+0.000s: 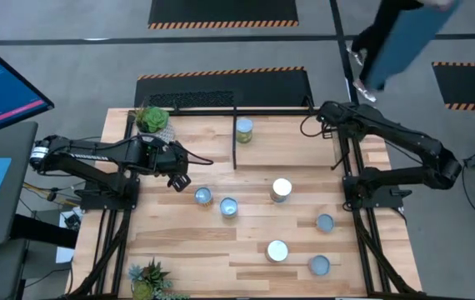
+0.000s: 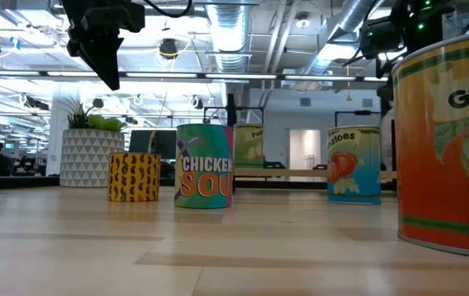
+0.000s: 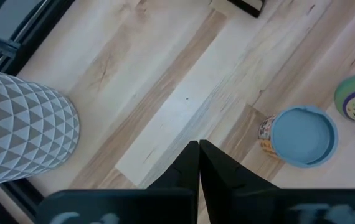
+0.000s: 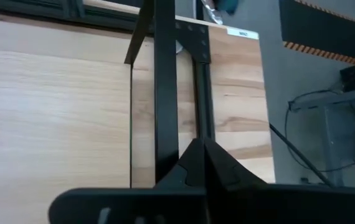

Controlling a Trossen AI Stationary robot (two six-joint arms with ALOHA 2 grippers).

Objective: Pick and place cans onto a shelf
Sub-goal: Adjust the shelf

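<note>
— Wooden table (image 1: 179, 242): where are the cans?
— One can (image 1: 243, 130) stands in the shelf (image 1: 287, 112); six sit loose on the table.
— And the grippers?
— Left gripper (image 1: 180, 181) hovers pinched together near the plant (image 1: 152, 119), empty. Right gripper (image 1: 322, 111), closed and empty, is over the shelf's corner.

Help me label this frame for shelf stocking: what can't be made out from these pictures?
- High view: the can labels; only silvery tops show, as on the can on the shelf.
- Low view: the orange can is cut off by the right edge, and its name breaks off.
- Low view: the green can stands half hidden behind the soup can.
- Left wrist view: the blue-lidded can's label is mostly hidden beneath its lid.
</note>
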